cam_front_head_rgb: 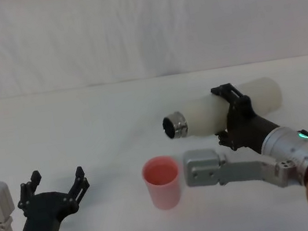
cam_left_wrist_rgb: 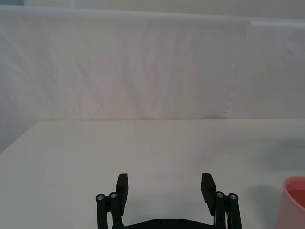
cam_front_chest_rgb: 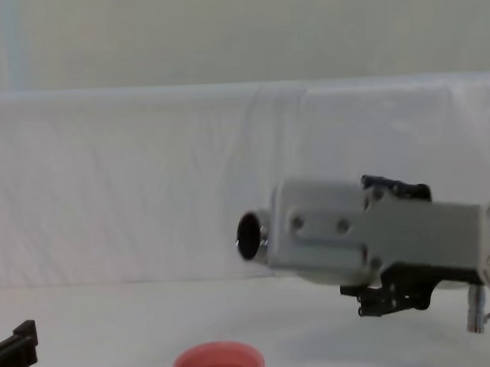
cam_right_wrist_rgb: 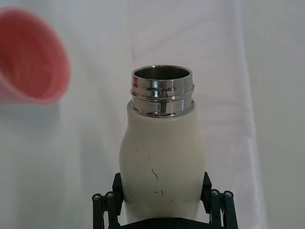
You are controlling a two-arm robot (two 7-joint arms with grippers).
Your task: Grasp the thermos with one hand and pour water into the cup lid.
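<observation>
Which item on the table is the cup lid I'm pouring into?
On the white table, look near the front middle, below and left of the thermos tipped sideways in the right claw. The cup lid stands upright there: short, round, pink-salmon, the table's only coloured item.

You've got the thermos lying sideways in the air, right of and behind the cup lid, neck pointing left. Cup lid sits on the table, centre front. Left gripper sits far left.
</observation>
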